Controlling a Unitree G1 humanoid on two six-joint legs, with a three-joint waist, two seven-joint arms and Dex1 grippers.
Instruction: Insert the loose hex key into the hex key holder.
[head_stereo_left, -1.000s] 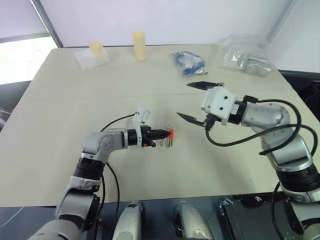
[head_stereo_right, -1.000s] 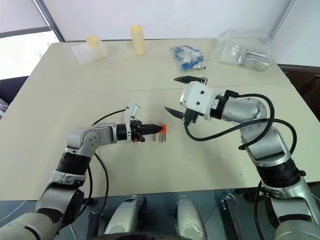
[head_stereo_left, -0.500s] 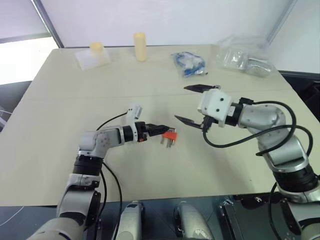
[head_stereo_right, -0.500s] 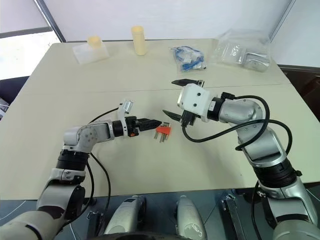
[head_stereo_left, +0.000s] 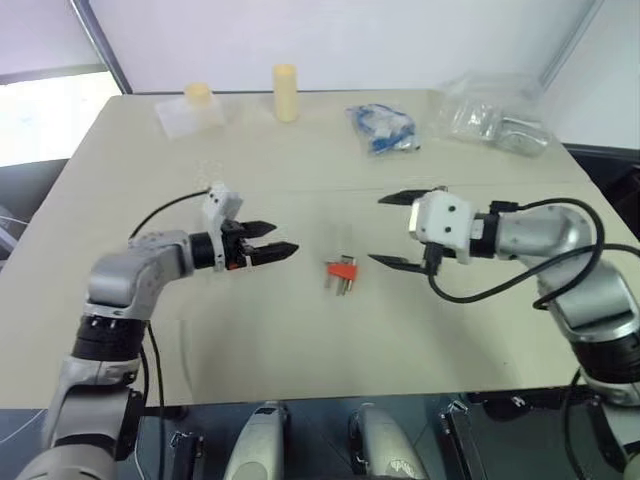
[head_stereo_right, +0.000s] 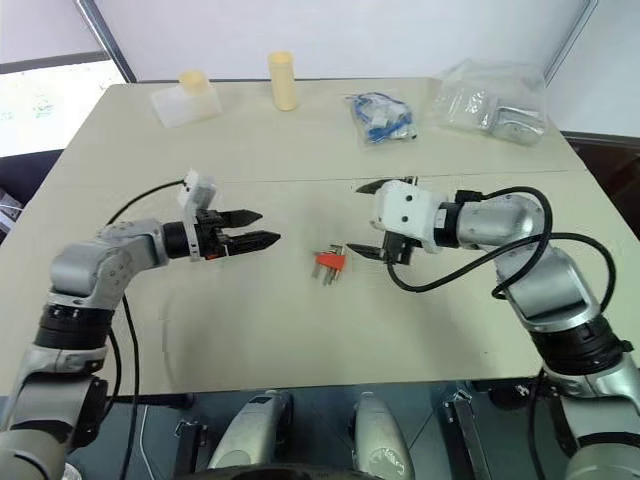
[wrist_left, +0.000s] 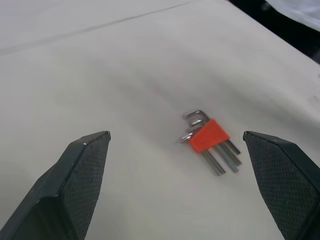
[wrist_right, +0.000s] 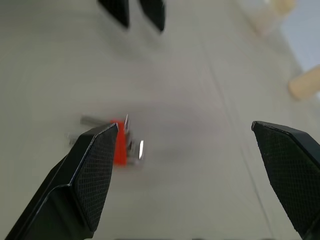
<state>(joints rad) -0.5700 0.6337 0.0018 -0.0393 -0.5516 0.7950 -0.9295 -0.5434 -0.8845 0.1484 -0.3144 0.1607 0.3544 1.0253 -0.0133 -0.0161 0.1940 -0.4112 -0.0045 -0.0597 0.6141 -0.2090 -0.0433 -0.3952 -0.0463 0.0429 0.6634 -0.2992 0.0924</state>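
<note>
The red holder (head_stereo_left: 342, 269) lies on the desk (head_stereo_left: 300, 180) between the left pincer (head_stereo_left: 266, 240) and right pincer (head_stereo_left: 396, 229), both wide and empty.

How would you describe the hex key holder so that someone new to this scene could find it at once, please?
On the beige table, look at the bare stretch between the left gripper and the right gripper. The hex key holder lies flat there, untouched: the only red-orange thing, a small block with thin silver metal keys sticking out.
</note>
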